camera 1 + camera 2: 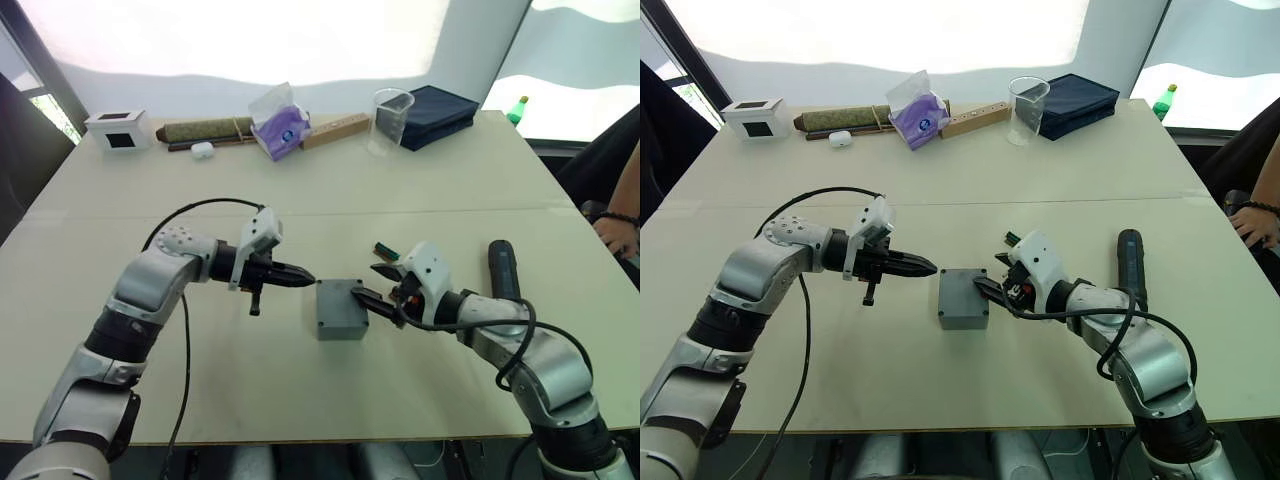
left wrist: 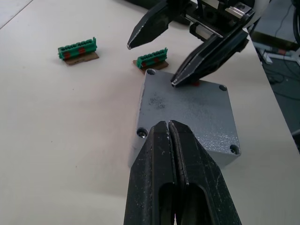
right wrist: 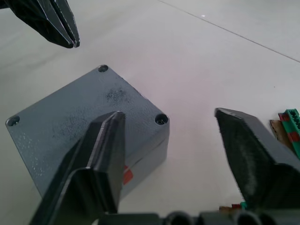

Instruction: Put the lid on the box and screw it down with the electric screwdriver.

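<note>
The grey box [image 1: 340, 318] stands mid-table with the lid [image 2: 206, 122] lying flush on top, a screw hole showing at each corner and a red mark [image 3: 127, 175] on one side. My left gripper [image 1: 303, 277] is shut, its tip just off the box's left edge and holding nothing. At the box's right side my right gripper [image 1: 372, 286] is open, one finger [image 3: 105, 140] over the lid's edge and the other finger [image 3: 248, 150] off the box. The black electric screwdriver [image 1: 503, 268] lies on the table behind my right forearm.
Two green terminal blocks [image 2: 77, 49] [image 2: 151, 57] lie just beyond the box. Along the far edge stand a white box [image 1: 118, 130], a roll [image 1: 205, 130], a purple bag [image 1: 280, 125], a clear cup [image 1: 390, 122] and a navy case [image 1: 437, 112]. A person's hand [image 1: 615, 230] rests at the right edge.
</note>
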### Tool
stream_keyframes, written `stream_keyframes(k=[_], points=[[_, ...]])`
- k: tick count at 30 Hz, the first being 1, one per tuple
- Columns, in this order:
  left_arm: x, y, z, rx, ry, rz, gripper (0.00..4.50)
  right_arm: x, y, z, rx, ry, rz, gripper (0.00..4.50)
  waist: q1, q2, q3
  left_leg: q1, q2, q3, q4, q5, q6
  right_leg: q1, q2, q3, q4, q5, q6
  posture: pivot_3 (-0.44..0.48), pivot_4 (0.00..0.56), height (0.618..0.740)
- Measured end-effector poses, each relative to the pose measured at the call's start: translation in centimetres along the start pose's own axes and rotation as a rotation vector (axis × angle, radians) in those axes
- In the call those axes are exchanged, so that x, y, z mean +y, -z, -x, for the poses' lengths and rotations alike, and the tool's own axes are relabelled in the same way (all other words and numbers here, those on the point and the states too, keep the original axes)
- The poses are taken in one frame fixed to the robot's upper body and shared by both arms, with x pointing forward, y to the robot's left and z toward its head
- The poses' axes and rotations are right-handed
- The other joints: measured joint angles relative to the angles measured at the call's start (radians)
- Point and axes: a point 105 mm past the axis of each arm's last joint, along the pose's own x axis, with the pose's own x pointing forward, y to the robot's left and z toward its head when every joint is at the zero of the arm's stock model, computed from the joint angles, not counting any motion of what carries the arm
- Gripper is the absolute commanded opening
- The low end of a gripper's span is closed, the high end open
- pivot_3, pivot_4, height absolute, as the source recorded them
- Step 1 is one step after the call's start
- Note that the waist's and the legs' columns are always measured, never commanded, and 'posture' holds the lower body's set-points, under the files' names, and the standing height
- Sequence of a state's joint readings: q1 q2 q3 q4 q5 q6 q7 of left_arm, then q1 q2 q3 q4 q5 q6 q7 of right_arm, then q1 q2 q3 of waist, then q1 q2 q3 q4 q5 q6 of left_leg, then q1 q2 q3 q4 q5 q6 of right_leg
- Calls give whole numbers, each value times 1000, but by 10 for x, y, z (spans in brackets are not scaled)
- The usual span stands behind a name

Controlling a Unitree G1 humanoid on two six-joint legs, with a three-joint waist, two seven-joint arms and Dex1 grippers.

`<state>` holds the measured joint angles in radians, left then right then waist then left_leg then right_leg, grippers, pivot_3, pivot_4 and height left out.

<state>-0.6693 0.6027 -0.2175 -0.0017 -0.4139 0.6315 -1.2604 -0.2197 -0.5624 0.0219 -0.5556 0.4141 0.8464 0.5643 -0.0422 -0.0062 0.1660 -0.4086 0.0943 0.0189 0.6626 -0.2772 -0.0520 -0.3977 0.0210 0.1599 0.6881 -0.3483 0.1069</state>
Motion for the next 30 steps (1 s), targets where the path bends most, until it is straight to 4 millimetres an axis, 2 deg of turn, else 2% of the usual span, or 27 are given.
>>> stream_keyframes(k=[3,6,9,10,12,16,19,23,30], points=[[-1,-11,-5,-36,21,-6,0,-22,-14,14,-30,81,-99,3567,0,0,0,0,0,0,0,0,0,0,0,0,0,0,0,0,150,740],[-5,-30,-10,-76,68,-53,0,-55,-31,45,-10,211,-171,3567,3,0,0,0,0,0,0,0,0,0,0,0,0,0,0,0,150,740],[-11,-44,-16,-96,124,-114,0,-82,-28,81,147,324,-253,4388,4,1,0,0,0,0,0,0,0,0,0,0,-1,0,0,0,150,740],[-14,-50,-20,-106,151,-145,0,-93,-26,95,201,376,-289,4484,6,1,1,0,0,1,-1,0,0,0,-1,0,-1,0,0,0,150,740],[-22,-58,-27,-107,211,-212,0,-111,-17,126,306,466,-360,4484,8,1,0,0,0,1,-1,-2,4,1,0,1,-3,0,0,0,150,740],[-32,-58,-38,-103,283,-268,0,-119,2,152,433,478,-477,4484,-4,1,0,0,0,1,0,-3,6,1,0,3,-3,0,0,0,150,740],[-38,-57,-46,-99,324,-310,0,-124,14,163,511,477,-577,4484,-6,1,0,1,0,1,0,-4,7,1,0,3,-3,0,0,0,150,740],[-39,-56,-47,-101,328,-327,0,-125,36,163,590,435,-728,4484,-4,1,0,1,0,1,1,-5,9,1,0,3,-3,0,0,0,150,740],[-42,-46,-46,-93,324,-303,0,-125,34,146,627,340,-772,4484,-1,2,0,1,0,1,1,-5,8,0,0,3,-3,0,0,0,150,740]])
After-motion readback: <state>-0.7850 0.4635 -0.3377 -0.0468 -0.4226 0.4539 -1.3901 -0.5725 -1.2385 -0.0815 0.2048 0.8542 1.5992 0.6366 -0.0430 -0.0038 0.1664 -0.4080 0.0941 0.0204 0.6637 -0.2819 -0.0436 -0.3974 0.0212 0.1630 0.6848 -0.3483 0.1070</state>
